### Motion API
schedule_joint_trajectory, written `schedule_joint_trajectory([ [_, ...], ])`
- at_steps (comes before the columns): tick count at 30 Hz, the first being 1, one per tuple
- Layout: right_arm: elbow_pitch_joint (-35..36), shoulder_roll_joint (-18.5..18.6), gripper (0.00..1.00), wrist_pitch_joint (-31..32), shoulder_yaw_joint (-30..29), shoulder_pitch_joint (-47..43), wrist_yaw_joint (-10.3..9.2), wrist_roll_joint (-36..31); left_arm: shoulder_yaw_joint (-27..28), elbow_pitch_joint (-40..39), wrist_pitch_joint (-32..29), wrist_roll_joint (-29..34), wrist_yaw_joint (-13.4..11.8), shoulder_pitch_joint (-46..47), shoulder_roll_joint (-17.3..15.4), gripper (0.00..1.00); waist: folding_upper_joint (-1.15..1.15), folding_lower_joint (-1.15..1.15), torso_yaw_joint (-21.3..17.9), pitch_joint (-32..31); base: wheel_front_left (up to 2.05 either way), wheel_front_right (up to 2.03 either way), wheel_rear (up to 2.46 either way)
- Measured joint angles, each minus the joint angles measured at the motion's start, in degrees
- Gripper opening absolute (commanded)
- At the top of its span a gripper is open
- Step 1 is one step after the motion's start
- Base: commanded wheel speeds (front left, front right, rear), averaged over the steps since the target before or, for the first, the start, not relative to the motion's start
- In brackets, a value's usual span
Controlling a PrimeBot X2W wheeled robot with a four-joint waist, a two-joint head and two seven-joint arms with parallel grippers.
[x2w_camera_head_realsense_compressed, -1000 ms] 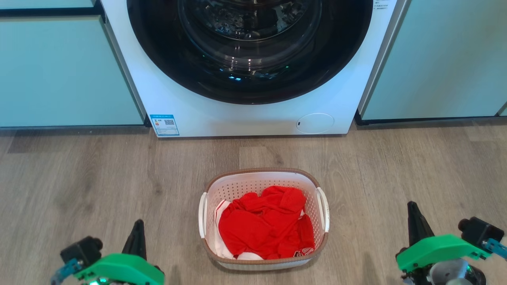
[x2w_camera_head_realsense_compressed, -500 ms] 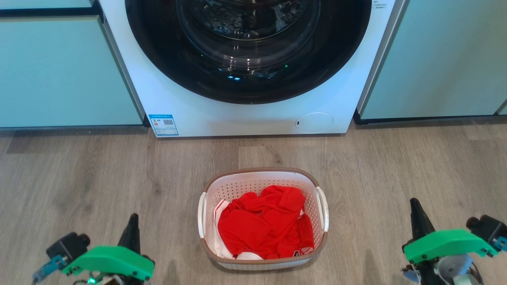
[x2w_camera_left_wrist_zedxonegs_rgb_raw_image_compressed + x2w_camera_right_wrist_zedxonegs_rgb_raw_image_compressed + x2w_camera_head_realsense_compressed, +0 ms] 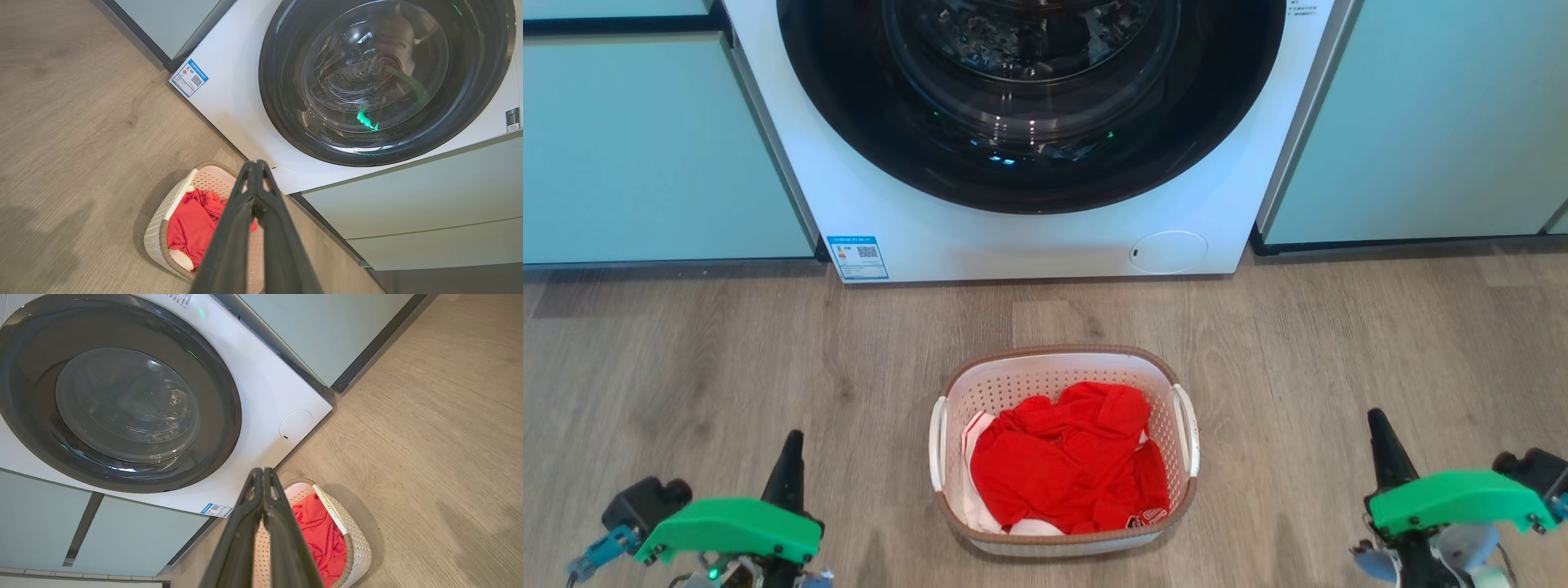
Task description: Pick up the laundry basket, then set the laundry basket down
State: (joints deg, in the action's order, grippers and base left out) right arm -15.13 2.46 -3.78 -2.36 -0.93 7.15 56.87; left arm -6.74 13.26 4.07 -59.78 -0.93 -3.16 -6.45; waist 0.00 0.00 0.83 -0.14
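The laundry basket (image 3: 1058,371) stands on the wooden floor in front of the washing machine, white and perforated with a brown rim and two white side handles. Red clothes (image 3: 1066,461) fill it. My left gripper (image 3: 791,445) hangs at the lower left, well clear of the basket's left handle, shut and holding nothing. At the lower right my right gripper (image 3: 1377,425) is likewise shut and empty, far from the right handle. In the left wrist view the shut left gripper (image 3: 256,164) partly covers the basket (image 3: 163,218). The right wrist view shows the shut right gripper (image 3: 261,471) over the basket (image 3: 355,543).
A white washing machine (image 3: 1029,237) with a dark round door (image 3: 1029,98) stands just behind the basket. Pale green cabinets (image 3: 645,147) flank it on both sides. Wooden floor (image 3: 686,359) spreads to the left and right of the basket.
Both grippers have drifted outward in the head view, away from the basket. The head view has shifted slightly. The basket has stayed in place.
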Motion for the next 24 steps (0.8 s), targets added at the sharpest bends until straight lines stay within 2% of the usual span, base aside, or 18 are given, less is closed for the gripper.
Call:
schedule_joint_trajectory([
  [24, -0.33, 0.04, 0.00, 3.98, -1.60, 2.16, 0.00, 16.10, 3.81, 0.90, -4.01, -15.08, 3.78, 2.22, 1.23, 0.00, 0.00, 0.00, -0.38, 0.14, 0.00, 0.00, 0.00],
])
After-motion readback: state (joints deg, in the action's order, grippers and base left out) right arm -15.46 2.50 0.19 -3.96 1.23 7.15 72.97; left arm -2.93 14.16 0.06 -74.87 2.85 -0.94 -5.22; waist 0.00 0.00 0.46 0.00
